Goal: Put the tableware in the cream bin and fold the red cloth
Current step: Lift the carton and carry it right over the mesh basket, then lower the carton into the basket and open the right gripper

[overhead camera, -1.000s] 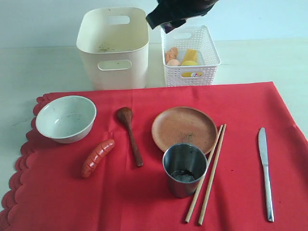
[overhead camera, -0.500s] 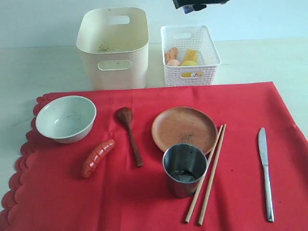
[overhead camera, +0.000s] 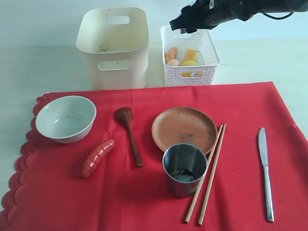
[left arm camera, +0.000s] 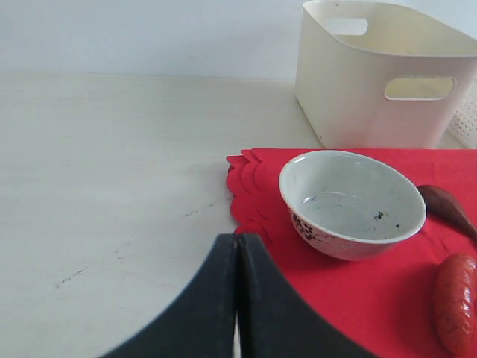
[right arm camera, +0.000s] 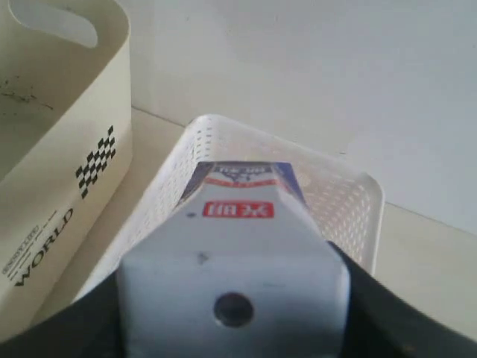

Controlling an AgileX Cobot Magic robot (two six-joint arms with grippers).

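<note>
On the red cloth (overhead camera: pixel 144 192) lie the pale bowl (overhead camera: pixel 66 119), dark wooden spoon (overhead camera: pixel 130 134), brown plate (overhead camera: pixel 184 129), steel cup (overhead camera: pixel 185 169), chopsticks (overhead camera: pixel 207 175) and silver knife (overhead camera: pixel 265 173). The cream bin (overhead camera: pixel 114 48) stands behind the cloth. My right gripper (overhead camera: pixel 182 23) hovers over the white lattice basket (overhead camera: pixel 190 55), shut on a milk carton (right arm camera: pixel 235 261). My left gripper (left arm camera: pixel 238 242) is shut and empty, raised beside the cloth's scalloped edge (left arm camera: pixel 246 201), short of the bowl (left arm camera: pixel 350 201). The exterior view does not show it.
A sausage (overhead camera: pixel 97 157) lies on the cloth between bowl and spoon. The basket holds an egg, cheese and other food (overhead camera: pixel 185 60). The cream bin (left arm camera: pixel 373 82) has dark specks inside. Bare pale table (left arm camera: pixel 112 164) lies left of the cloth.
The right arm moved almost out of the exterior view and shifted right, then came down over the basket's far side. The tableware has not moved.
</note>
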